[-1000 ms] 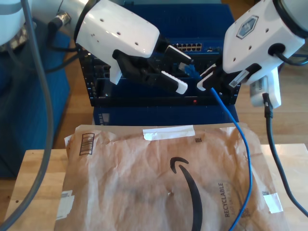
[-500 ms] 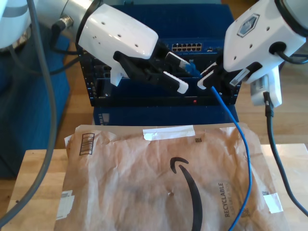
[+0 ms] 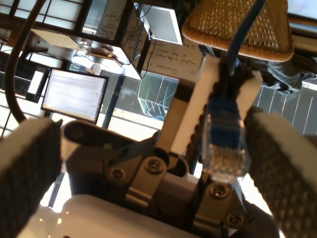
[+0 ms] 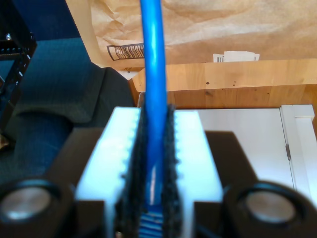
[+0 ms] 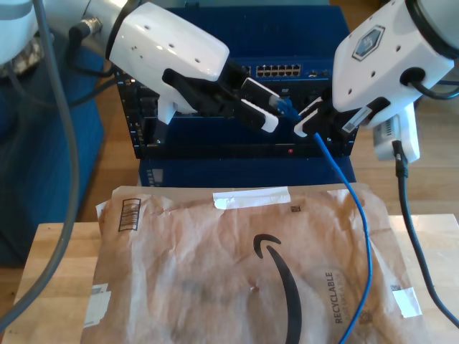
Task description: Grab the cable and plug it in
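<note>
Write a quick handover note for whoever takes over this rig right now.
My first gripper: open, its fingers on either side of the plug, not closed on it.
My second gripper: shut on the cable just behind the plug.
The rest of the cable trails down over the paper envelope.
Done: cable picked up.
Left: push the plug into the port row behind.

My arms wear glossy white shells; my first gripper (image 5: 267,105) has white-tipped black fingers, my second gripper (image 5: 310,120) a hexagon emblem.
</note>
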Motion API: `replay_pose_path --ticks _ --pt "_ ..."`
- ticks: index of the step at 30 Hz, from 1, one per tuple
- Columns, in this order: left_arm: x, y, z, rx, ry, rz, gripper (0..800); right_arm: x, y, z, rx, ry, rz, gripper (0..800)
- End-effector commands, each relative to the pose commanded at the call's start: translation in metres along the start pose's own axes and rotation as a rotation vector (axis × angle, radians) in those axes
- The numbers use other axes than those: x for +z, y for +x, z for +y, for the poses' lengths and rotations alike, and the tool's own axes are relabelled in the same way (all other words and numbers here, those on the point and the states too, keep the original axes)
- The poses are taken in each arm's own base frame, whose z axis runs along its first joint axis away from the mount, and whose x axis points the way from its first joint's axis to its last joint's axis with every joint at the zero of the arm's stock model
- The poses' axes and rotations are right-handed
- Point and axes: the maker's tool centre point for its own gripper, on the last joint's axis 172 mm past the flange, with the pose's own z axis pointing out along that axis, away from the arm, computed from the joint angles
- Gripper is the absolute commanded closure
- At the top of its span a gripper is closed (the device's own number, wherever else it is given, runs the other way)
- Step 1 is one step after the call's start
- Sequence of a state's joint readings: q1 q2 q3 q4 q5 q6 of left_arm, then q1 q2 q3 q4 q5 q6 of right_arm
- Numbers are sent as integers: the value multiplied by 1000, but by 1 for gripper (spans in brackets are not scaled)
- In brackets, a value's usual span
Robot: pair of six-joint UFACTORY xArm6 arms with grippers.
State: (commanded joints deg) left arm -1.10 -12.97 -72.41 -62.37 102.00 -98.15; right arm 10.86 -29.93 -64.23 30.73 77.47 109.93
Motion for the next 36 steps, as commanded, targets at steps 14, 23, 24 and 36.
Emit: replay_pose_path --ticks 14,23,24,36 --pt "-1 0 3 5 -11 0 438 1 0 0 2 -1 1 790" --pt "-3 1 9 2 -32 -2 461 1 0 0 3 -2 -1 790" --pt "-3 1 9 2 -32 -2 462 0 0 0 3 0 -1 790" --pt "-5 3 17 9 -59 -4 536 2 -1 0 2 -4 0 790"
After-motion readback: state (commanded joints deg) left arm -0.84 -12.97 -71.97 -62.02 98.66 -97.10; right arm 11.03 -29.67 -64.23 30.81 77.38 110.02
